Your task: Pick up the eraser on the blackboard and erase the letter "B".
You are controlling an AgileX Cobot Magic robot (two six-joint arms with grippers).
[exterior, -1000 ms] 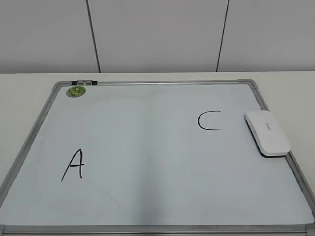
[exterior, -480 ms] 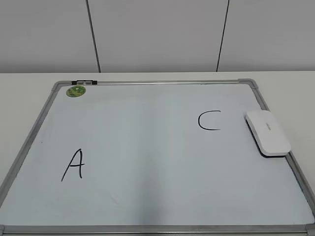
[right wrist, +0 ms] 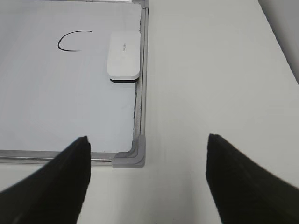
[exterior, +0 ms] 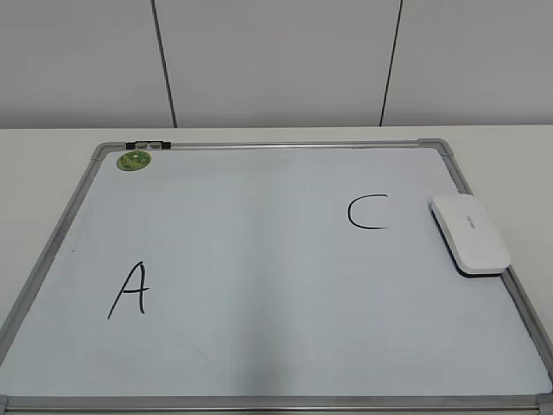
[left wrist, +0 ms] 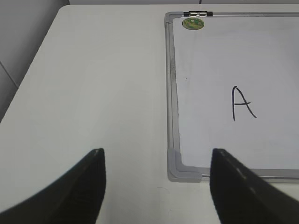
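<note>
The blackboard (exterior: 259, 259) is a white dry-erase board in a silver frame, lying flat on the table. The white eraser (exterior: 471, 233) lies flat on its right edge, just right of a black "C" (exterior: 367, 213). A black "A" (exterior: 128, 290) is at the lower left. The letter "B" is out of view in every frame. My left gripper (left wrist: 157, 151) is open over the bare table by the board's near left corner (left wrist: 183, 168). My right gripper (right wrist: 147, 138) is open by the near right corner, well short of the eraser (right wrist: 124, 55). Neither gripper holds anything.
A small green round sticker (exterior: 134, 160) sits at the board's far left corner beside a black clip (exterior: 148, 145). White tabletop (left wrist: 93, 84) runs left of the board and more tabletop (right wrist: 215, 70) right of it. A grey panelled wall (exterior: 276, 60) stands behind.
</note>
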